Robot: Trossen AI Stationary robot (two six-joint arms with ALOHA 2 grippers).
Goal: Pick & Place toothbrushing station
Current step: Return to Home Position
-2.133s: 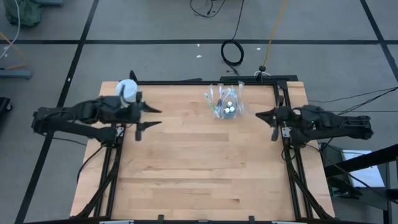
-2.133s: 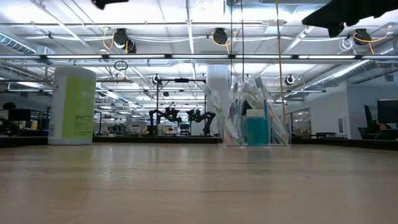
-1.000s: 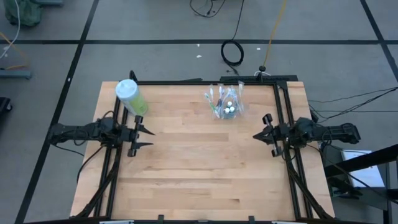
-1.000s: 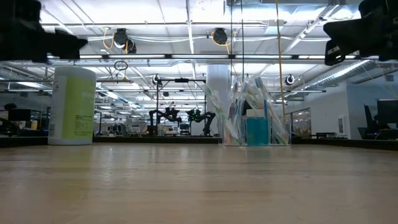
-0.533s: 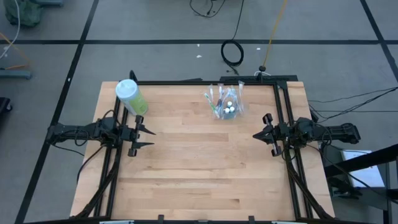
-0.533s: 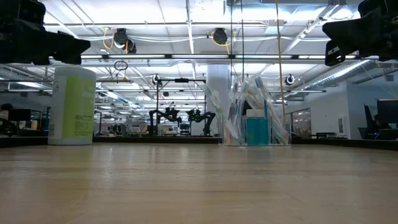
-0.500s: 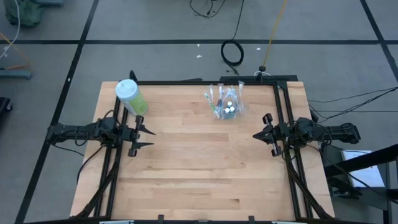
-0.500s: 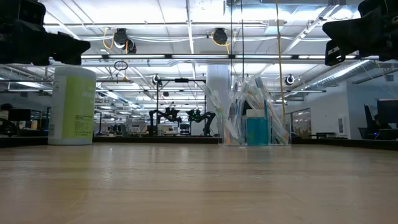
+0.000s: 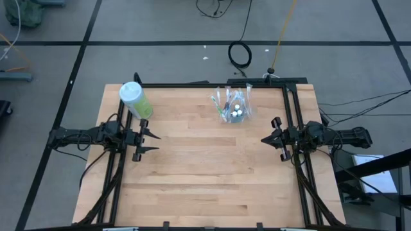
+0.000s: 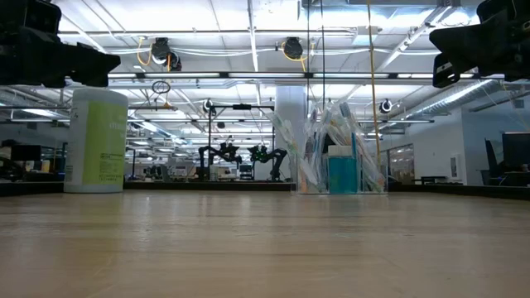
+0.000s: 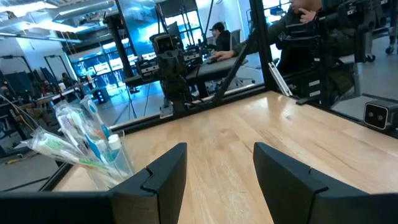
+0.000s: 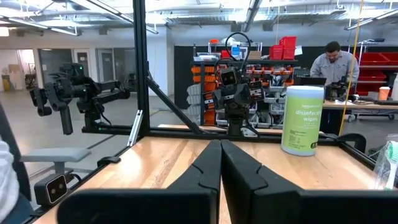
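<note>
Still nothing is moving: left gripper (image 11: 219, 152) at 9 o'clock, claw wide; right gripper (image 12: 221, 144) at 3 o'clock, pinched together; small clear plastic cup (image 9: 232, 109) at 12 o'clock.

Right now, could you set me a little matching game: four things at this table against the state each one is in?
Things:
1. left pincer
2. right pincer
3. green bottle
4. clear cup

States:
A. full of toothbrushes
B. shut, holding nothing
C. open, holding nothing
D. upright, white cap on top

Pairs: 1-C, 2-B, 3-D, 4-A.
</note>
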